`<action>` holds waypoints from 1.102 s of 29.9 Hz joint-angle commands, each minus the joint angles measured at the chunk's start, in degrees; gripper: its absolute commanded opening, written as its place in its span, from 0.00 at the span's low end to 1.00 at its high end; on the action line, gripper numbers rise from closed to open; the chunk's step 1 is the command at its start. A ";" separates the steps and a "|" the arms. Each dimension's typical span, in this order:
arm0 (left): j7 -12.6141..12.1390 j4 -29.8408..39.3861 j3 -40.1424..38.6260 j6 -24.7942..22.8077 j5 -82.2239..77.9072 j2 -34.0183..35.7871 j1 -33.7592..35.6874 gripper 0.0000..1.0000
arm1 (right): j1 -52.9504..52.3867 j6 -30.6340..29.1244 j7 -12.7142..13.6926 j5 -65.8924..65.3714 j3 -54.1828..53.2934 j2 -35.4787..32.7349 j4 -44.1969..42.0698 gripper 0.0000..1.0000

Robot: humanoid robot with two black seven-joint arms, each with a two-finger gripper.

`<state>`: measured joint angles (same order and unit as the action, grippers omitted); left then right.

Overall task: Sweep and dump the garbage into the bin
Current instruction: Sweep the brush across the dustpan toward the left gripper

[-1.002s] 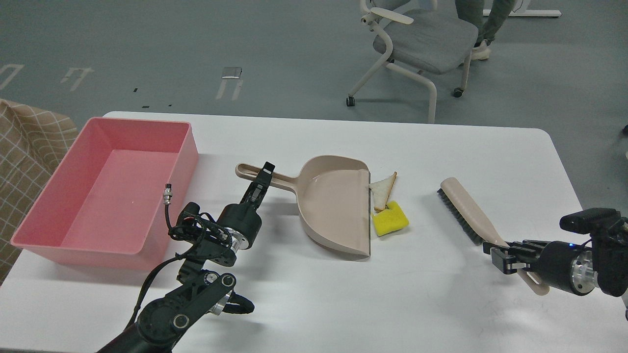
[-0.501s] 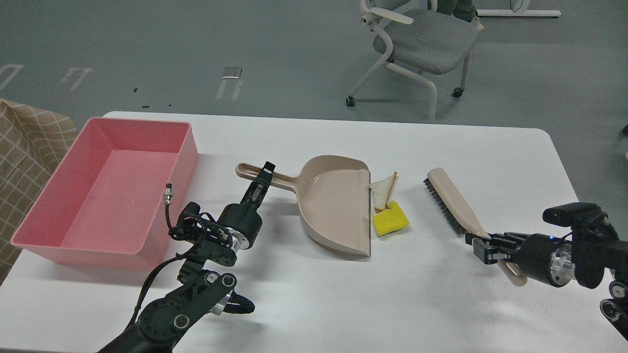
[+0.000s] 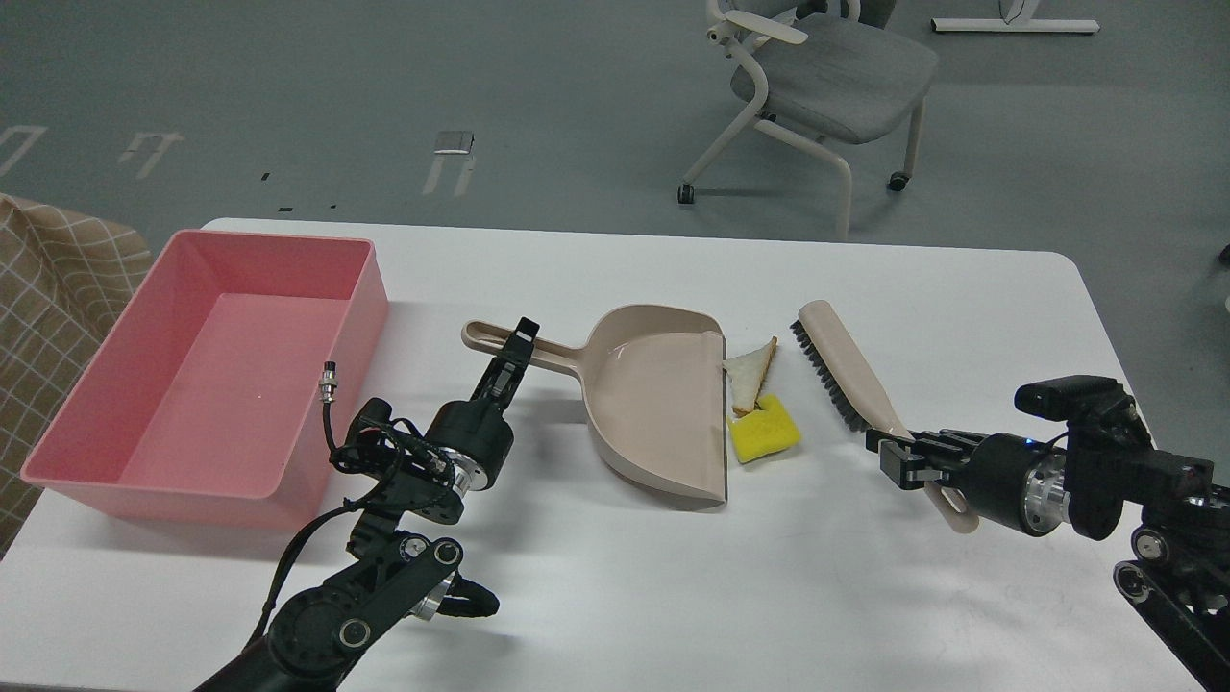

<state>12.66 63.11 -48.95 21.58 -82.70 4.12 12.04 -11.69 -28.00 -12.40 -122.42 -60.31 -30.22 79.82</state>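
Currently the bread slice (image 3: 752, 372) and yellow block (image 3: 764, 431) lie at the dustpan (image 3: 653, 408) mouth, right side. Brush (image 3: 846, 375) just right of them, handle clamped in right gripper (image 3: 898, 459). Left gripper (image 3: 514, 354) seems closed on the dustpan handle, though dark. Pink bin (image 3: 207, 360) far left. Sweep leftward, bristles low, dustpan steady.

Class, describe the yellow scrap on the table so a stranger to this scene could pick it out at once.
Find the white table, then the beige dustpan at its middle. Just off the right of the dustpan's open lip lie two scraps; the nearer one is the yellow sponge-like block. Unlike the white, brown-crusted triangular bread slice touching it, it is bright yellow and squarish.
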 commanded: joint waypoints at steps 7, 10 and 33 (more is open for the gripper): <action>0.00 -0.01 0.00 0.13 0.08 -0.08 0.09 0.16 | 1.58 0.00 0.27 0.08 0.02 0.16 0.25 0.14; 0.00 -0.01 0.00 0.13 0.08 -0.08 0.27 0.16 | 1.50 0.00 1.06 0.08 0.10 0.42 0.16 0.14; 0.00 -0.01 0.00 0.13 0.35 -0.17 0.71 0.16 | -4.21 0.00 4.14 -1.42 5.99 15.70 -5.20 0.17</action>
<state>12.66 63.11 -48.90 21.72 -82.35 3.96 12.75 -15.14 -27.99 -8.76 -123.59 -54.35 -17.67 74.72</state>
